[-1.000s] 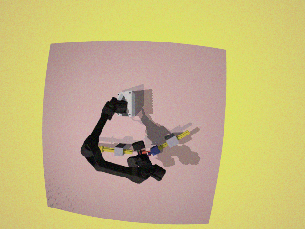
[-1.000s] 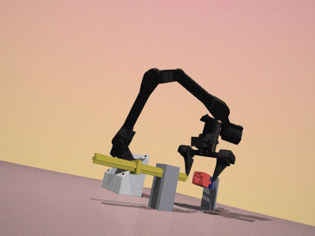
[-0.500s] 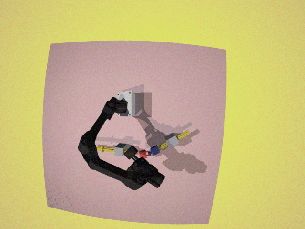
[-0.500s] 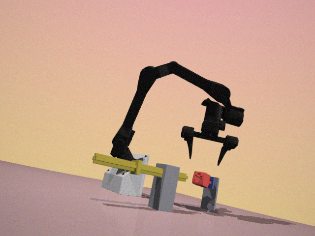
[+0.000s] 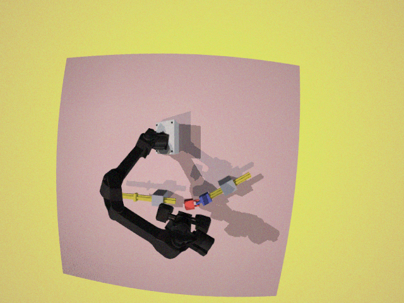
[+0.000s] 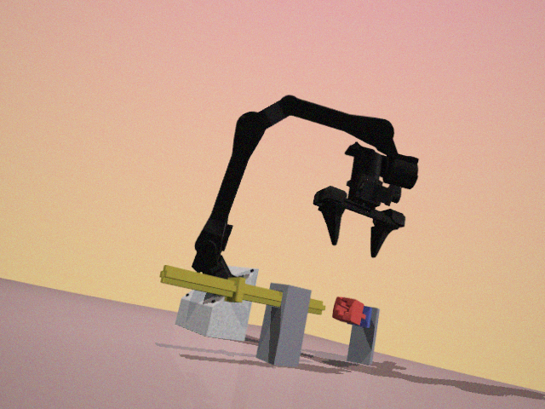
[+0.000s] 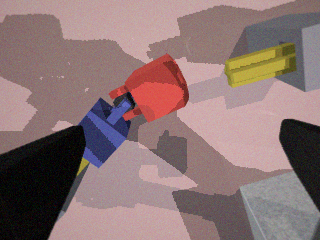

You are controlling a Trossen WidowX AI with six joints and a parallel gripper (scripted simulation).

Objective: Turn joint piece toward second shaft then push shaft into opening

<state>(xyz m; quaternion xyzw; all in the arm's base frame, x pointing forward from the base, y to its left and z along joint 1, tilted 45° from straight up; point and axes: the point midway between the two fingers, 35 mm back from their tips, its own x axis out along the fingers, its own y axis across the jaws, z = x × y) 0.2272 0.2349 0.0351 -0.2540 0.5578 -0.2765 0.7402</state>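
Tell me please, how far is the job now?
Not done yet: the red joint piece is released and seems to face the sliding yellow shaft. In hand: nothing; the end effector hangs open above both parts. Left: the shaft tip is outside the opening, with a gap between, so it must be pushed through its gray block, then let go.

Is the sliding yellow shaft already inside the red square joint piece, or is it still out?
Out. The yellow shaft ends short of the red joint piece, with a visible gap between them.
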